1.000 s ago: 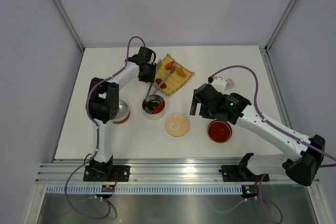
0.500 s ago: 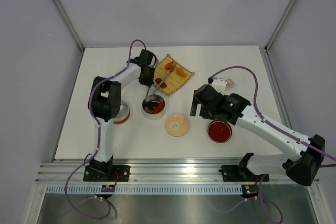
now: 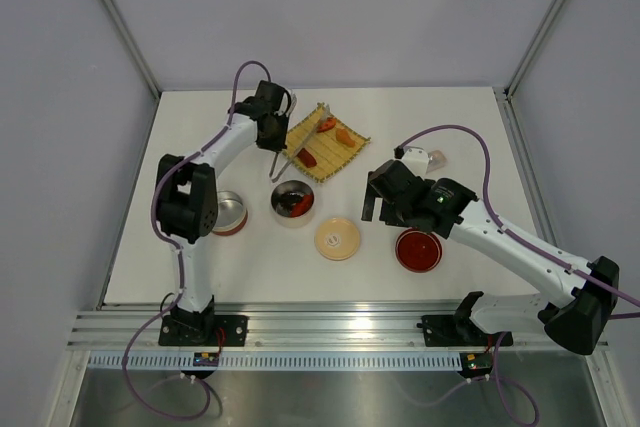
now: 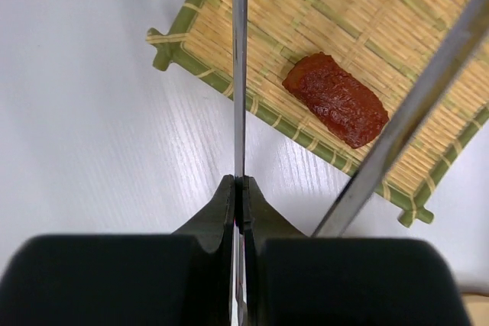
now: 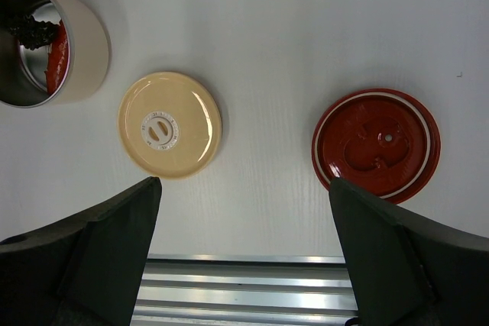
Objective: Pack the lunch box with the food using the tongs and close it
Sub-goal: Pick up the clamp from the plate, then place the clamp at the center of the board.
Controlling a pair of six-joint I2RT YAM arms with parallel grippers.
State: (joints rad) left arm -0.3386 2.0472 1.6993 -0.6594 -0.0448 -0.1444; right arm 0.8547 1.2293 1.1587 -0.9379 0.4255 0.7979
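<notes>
Left gripper (image 4: 238,191): we see it pinching one arm of the tongs (image 4: 239,74).
Food: a red-brown piece (image 4: 336,98) lies on the bamboo mat (image 4: 229,82) between the tong arms.
Lunch box (image 5: 85,40): open, cream lid (image 5: 170,124) beside it.
Right gripper (image 5: 244,188): spread wide.

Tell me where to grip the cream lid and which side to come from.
Grip the cream lid across its rim, coming straight down from above with the open right gripper. It lies flat on the table, apart from the lunch box and red lid, so probably only opposite edges offer purchase.
</notes>
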